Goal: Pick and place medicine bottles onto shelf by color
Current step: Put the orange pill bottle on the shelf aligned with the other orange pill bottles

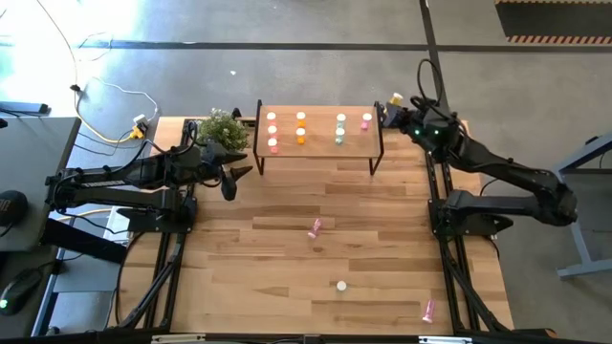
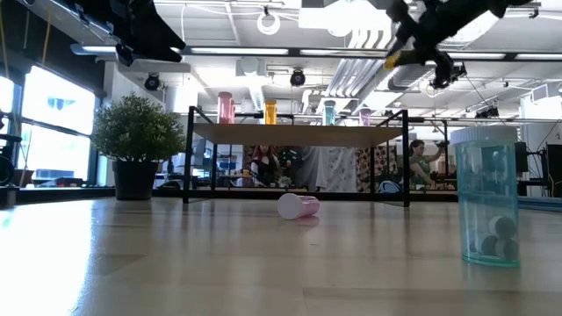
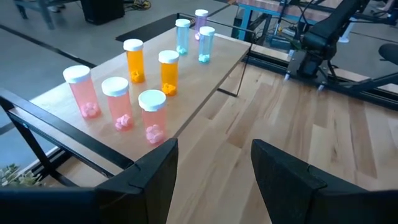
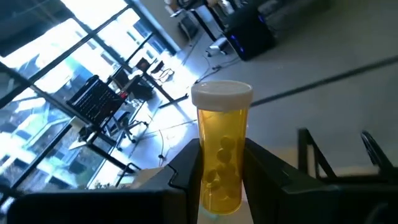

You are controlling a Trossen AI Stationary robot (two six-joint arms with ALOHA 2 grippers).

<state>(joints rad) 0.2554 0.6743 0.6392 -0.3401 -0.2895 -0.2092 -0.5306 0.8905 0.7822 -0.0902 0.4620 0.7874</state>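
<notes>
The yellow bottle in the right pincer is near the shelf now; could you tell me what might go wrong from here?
1. The right pincer holds the yellow bottle beside the shelf; moving in, it may topple the pink bottle standing nearest.
2. The orange bottles stand mid-shelf, between other bottles, so setting it beside them risks knocking neighbours.

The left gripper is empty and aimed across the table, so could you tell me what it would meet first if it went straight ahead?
Probably the shelf: the open left gripper points at its near edge, and the pink bottle at the closest corner stands first in line. Depth is hard to judge here, so it might pass beneath the board instead.
</notes>
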